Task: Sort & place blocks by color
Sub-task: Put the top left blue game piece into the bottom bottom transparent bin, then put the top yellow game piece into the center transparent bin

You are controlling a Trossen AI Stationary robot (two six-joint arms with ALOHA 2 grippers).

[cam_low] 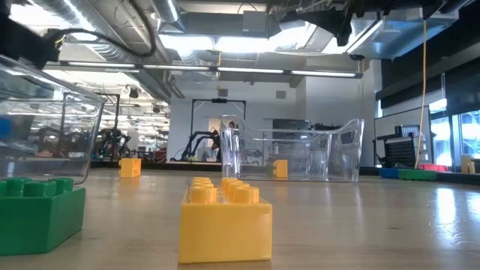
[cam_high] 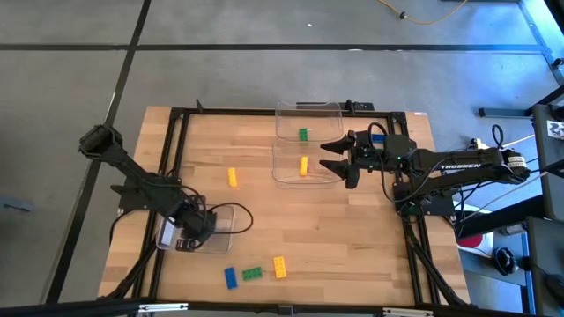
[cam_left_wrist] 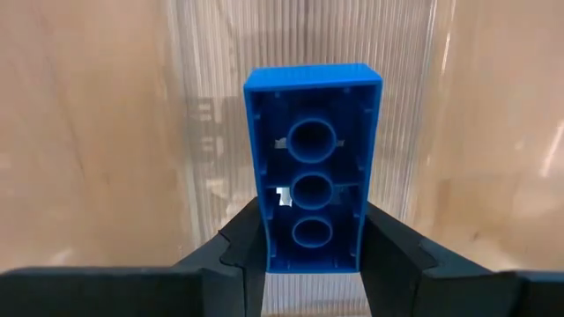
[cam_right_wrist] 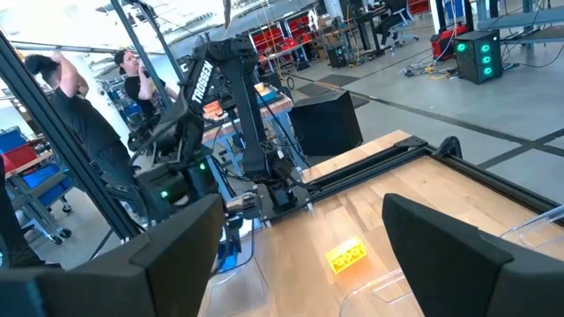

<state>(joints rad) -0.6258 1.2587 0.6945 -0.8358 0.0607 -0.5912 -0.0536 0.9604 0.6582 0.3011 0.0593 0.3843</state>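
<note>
My left gripper (cam_high: 187,236) points down into a clear bin (cam_high: 216,224) at the table's near left and is shut on a blue block (cam_left_wrist: 313,167). My right gripper (cam_high: 339,158) hangs open and level beside two clear bins at the far middle. The farther bin holds a green block (cam_high: 303,134), the nearer a yellow block (cam_high: 304,165). Another yellow block (cam_high: 232,178) lies flat on the table. A blue (cam_high: 230,277), a green (cam_high: 252,273) and a yellow block (cam_high: 279,267) lie near the front edge. My left gripper pinches the blue block's two long sides (cam_left_wrist: 270,242) between its two fingers, near one end of the block. The fingers point down from above. The block's hollow underside faces the wrist camera, over the bin's ribbed floor (cam_left_wrist: 211,132); whether it touches the floor I cannot tell.
A black frame (cam_high: 264,112) edges the wooden table. In the low view the near yellow block (cam_low: 225,217) and green block (cam_low: 37,210) stand in front, with the left bin's wall (cam_low: 52,127) behind. People (cam_right_wrist: 53,97) stand beyond the table's left side.
</note>
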